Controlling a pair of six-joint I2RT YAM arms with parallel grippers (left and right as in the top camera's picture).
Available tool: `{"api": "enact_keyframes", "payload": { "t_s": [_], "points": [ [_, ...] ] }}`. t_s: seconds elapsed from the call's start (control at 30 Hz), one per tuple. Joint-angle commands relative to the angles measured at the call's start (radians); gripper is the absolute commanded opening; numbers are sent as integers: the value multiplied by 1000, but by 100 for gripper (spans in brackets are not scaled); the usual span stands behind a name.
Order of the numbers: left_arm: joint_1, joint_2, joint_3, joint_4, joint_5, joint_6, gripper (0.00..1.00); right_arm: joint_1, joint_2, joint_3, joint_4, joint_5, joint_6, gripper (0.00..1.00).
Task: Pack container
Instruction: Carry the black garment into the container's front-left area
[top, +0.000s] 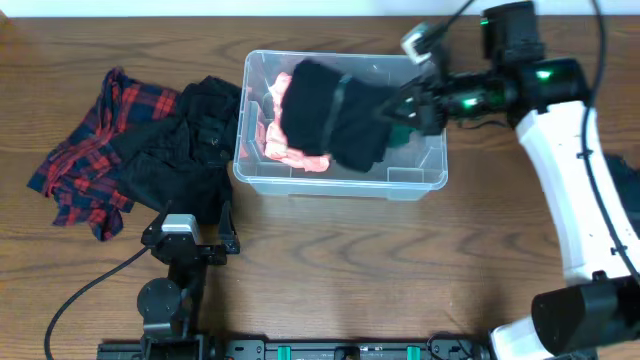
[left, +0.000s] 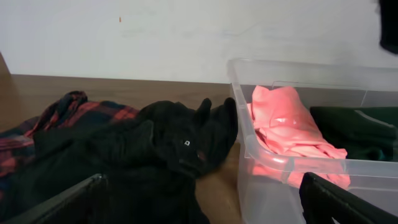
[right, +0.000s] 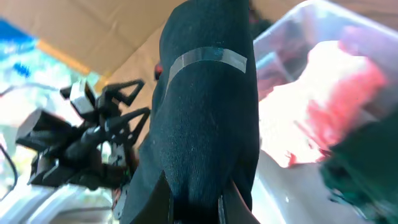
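Container (top: 340, 185) held pink cloth (top: 290, 152); above it the right gripper (top: 405, 110) clamped a black garment (top: 322, 105), while the left gripper (top: 190, 228) stood wide apart.

The clear tub (top: 400, 184) stands upright, lidless, on the worktop (top: 350, 270), with pink cloth (top: 290, 152) and green cloth (left: 354, 127) inside.

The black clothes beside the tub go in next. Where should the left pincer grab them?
Probably take the black clothes at the raised bunched ridge nearest the tub, coming straight down from above. The heap lies slumped on the table, so only its humped folds offer something to pinch.
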Motion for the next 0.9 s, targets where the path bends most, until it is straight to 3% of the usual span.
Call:
{"api": "enact_keyframes", "payload": {
  "t_s": [0.0,0.53,0.87],
  "points": [
    [5,-5,-17,-33,14,3,98,62,36,1,11,-7,-50,1],
    [5,-5,-17,-33,14,3,98,112,223,1,241,-6,-56,1],
    [5,-5,-17,-33,14,3,98,141,230,0,249,14,-82,1]
  ]
}}
